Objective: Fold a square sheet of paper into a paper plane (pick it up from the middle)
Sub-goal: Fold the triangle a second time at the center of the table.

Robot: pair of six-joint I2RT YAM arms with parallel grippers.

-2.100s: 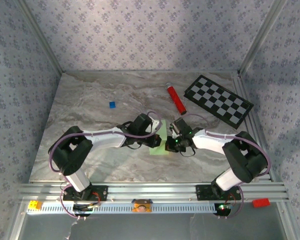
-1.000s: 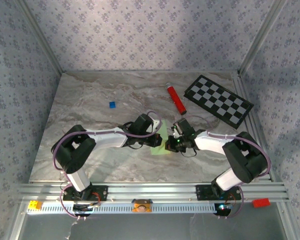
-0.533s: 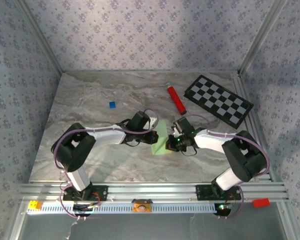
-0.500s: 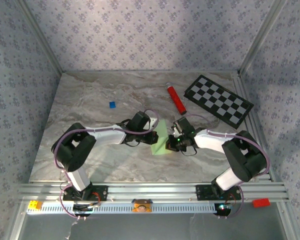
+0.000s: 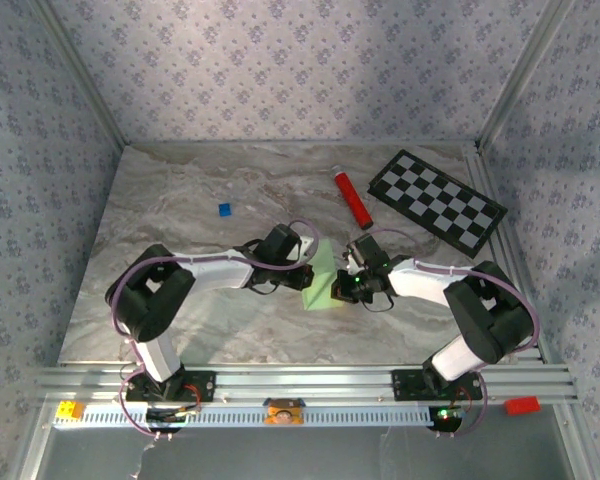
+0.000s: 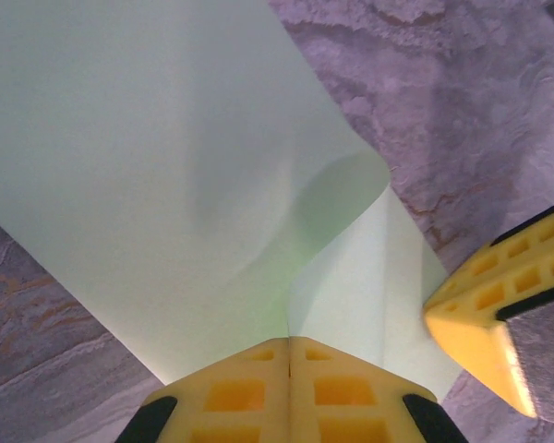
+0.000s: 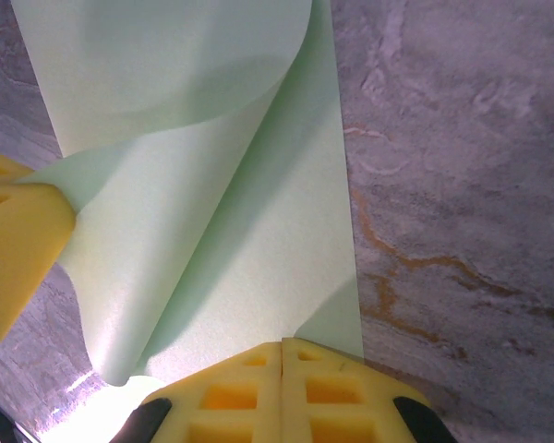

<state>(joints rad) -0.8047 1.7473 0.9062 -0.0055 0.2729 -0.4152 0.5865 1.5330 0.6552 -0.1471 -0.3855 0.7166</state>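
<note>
The marble table (image 5: 180, 220) is hosting both arms, which are meeting near its middle. There the square sheet of paper (image 5: 322, 278) is lying between them, its long axis running away from the bases and tilting slightly left. The left gripper (image 5: 302, 270) is reaching in from the sheet's left edge and the right gripper (image 5: 340, 288) from its right, so neither arm is nearer. At the left wrist, the left gripper (image 6: 290, 343) is pinching a raised, curling layer of the green paper with its jaws clenched together. At the right wrist, the right gripper (image 7: 283, 346) is likewise clamping the sheet's near edge. The coming move is probably hinging on that curl — it is arching over the half lying flat.
</note>
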